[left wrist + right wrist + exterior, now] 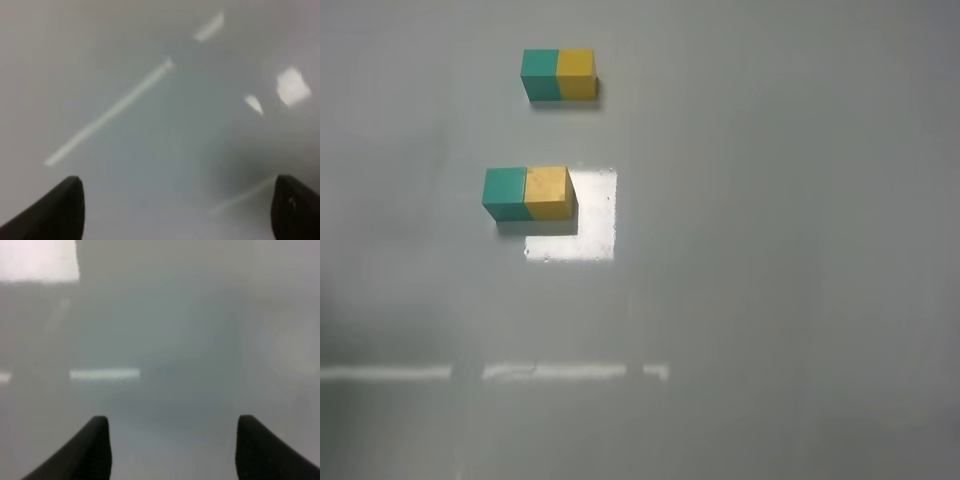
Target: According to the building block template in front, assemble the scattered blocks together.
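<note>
In the exterior high view the template (559, 75), a short bar with teal on the left and yellow on the right, lies at the back of the grey table. Nearer, the larger teal-green cube (505, 193) and yellow cube (550, 192) stand side by side and touching, teal on the left. Neither arm shows in the exterior high view. In the left wrist view my left gripper (177, 210) is open and empty over bare table. In the right wrist view my right gripper (172, 447) is open and empty over bare table. No block shows in either wrist view.
A bright square patch of light (582, 225) lies on the table right of and in front of the yellow cube. A pale strip of light (555, 372) runs across the table nearer the front. The table surface (790, 250) is plain grey.
</note>
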